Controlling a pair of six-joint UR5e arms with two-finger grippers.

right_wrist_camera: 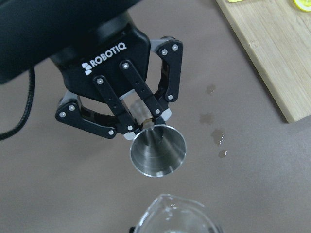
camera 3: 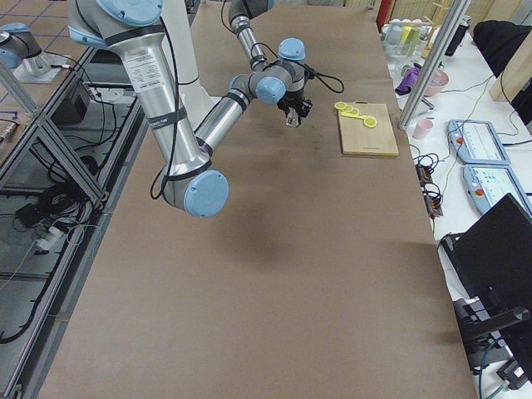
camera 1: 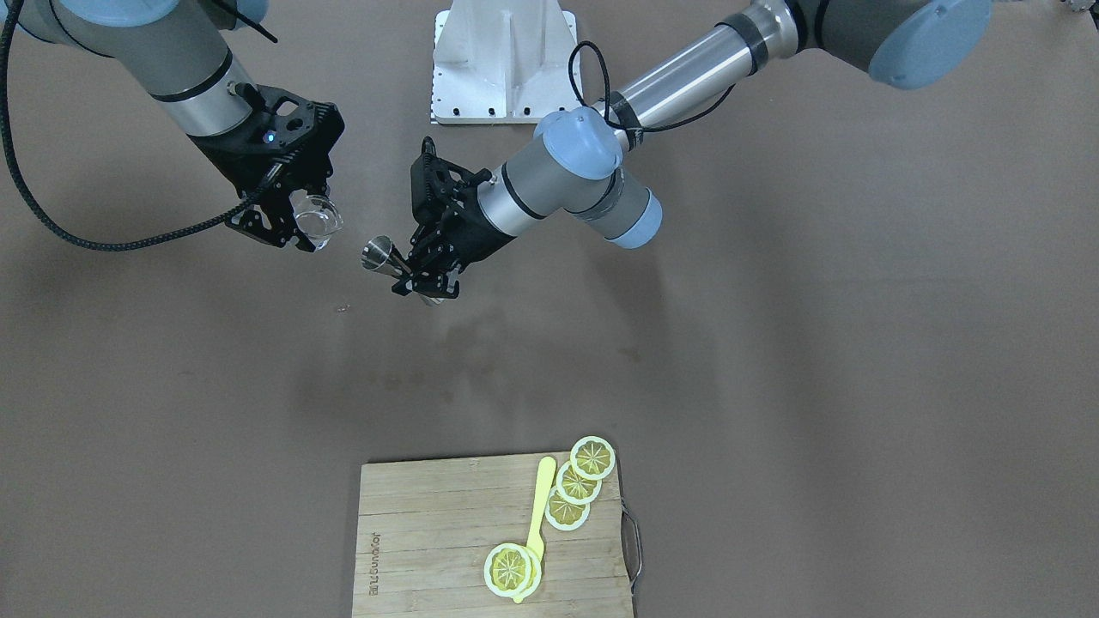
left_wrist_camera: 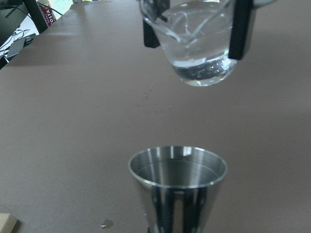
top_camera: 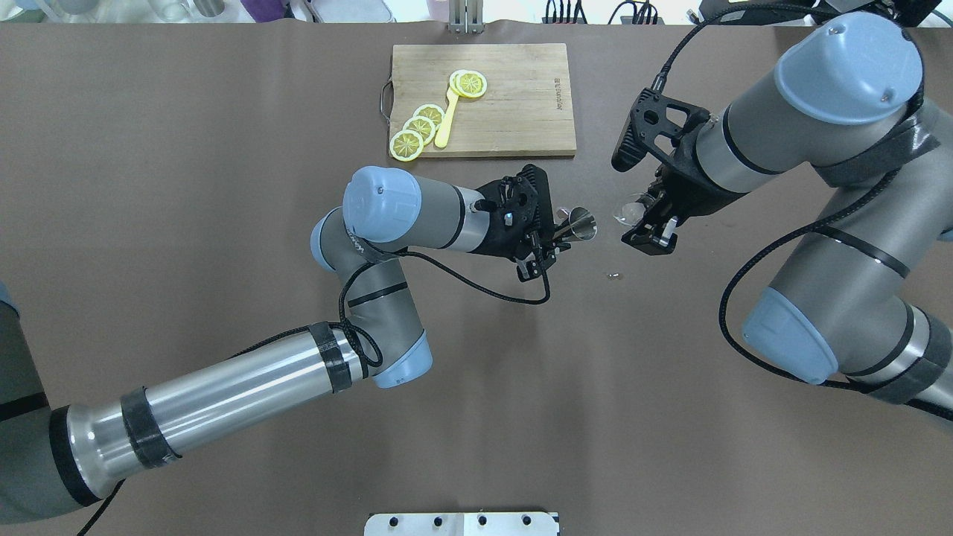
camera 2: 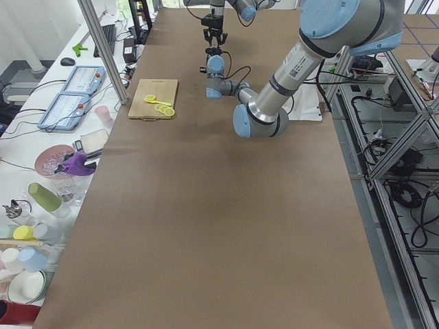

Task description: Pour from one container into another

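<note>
Brown paper covers the tabletop [top_camera: 223, 112], and I have both arms meeting above its middle, clear of the surface. My left pincer [top_camera: 560, 234] is closed narrow on the waist of the steel jigger [top_camera: 581, 223]. The jigger is tipped far over, with its open mouth turned toward the right arm. The right pincer [top_camera: 642, 223] clamps the clear glass [top_camera: 631, 210] by its sides. In the left wrist view its dark fingers [left_wrist_camera: 240, 29] press on either wall. The glass hangs slightly tilted just beside the jigger's mouth, apart from it and not touching. I cannot tell whether either vessel holds liquid. A few small wet spots [right_wrist_camera: 214, 119] mark the paper under the pair. At the far edge lies a wooden cutting board [top_camera: 514, 97] with lemon slices [top_camera: 417, 130] and a yellow spoon [top_camera: 447, 119] on it.
</note>
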